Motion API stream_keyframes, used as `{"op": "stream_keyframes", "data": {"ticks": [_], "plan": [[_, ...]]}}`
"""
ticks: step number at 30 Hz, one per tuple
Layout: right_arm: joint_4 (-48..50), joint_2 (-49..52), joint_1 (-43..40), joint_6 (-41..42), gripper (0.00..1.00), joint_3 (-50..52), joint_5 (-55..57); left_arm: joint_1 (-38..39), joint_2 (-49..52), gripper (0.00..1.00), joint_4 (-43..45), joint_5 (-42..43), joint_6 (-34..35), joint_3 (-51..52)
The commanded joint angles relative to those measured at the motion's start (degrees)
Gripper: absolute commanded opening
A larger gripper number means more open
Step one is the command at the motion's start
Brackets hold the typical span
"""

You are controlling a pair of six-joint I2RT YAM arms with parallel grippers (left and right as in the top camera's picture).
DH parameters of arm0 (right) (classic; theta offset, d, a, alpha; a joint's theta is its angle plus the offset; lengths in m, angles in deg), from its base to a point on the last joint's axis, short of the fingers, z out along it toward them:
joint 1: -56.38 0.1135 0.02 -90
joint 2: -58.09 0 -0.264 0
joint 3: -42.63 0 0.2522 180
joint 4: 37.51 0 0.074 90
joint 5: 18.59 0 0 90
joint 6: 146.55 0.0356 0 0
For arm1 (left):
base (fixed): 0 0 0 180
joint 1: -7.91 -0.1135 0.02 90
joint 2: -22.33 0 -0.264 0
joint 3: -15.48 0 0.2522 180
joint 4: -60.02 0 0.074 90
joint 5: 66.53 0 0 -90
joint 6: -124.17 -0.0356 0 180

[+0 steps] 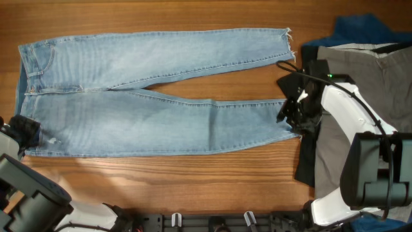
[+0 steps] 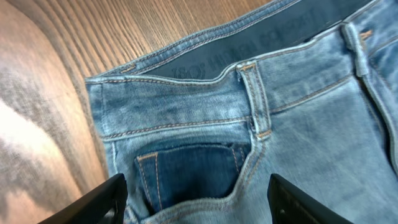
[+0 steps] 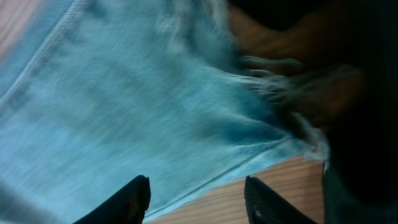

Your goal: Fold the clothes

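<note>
Near bench edge: bare wood of the bench [image 1: 193,174], with nothing lying on it.
Left hand: the left hand [image 2: 199,199] is spread wide and grips nothing. It hovers over the front pocket [image 2: 193,174], just below the waistband [image 2: 186,68], at the near left corner of the jeans.
Right hand: the right hand [image 3: 199,199] is also parted and empty. It sits over the near leg by its frayed hem [image 3: 273,81].
Jeans: the light-blue jeans [image 1: 141,96] lie flat across the bench, waist to the left. The near leg [image 1: 161,129] and far leg [image 1: 193,55] splay apart toward the right.
Far right pile: grey trousers [image 1: 380,77], a black garment [image 1: 306,161] and a blue garment [image 1: 360,29] are heaped together.
Progress: this looks like the very start. The jeans are spread out but no fold is made, and neither corner is gripped yet. The pile seems untouched, so nearly all the work is left.
Writing: there is printed lettering inside the waistband, too blurred to read. No brand is legible elsewhere.
</note>
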Motion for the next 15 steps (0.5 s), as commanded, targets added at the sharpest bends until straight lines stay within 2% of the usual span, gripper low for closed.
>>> {"op": "stream_keyframes", "data": {"ticks": [1, 5, 7, 11, 13, 15], "plan": [[3.5, 0.55, -0.66, 1.53, 0.51, 4.59, 1.05, -0.17, -1.53, 0.73, -1.77, 0.66, -0.11, -1.05], [11.43, 0.63, -0.59, 1.03, 0.51, 11.02, -3.3, -0.17, -1.64, 0.73, -3.93, 0.68, -0.11, -1.05], [12.98, 0.63, -0.61, 1.03, 0.46, 13.14, -4.35, -0.17, -1.64, 0.73, -4.74, 0.66, -0.11, -1.05], [11.17, 0.39, -0.72, -5.14, 0.46, 12.94, -5.57, -0.17, -1.64, 0.74, -5.38, 0.66, -0.13, -1.05], [8.55, -1.73, -0.72, -6.95, 0.42, 9.57, -5.6, -0.17, -1.64, 0.74, -5.35, 0.66, -0.13, -1.05], [5.16, -5.53, -0.72, -8.22, 0.47, 6.69, -5.77, -0.17, -1.64, 0.74, -5.35, 0.68, -0.13, -1.05]]}}
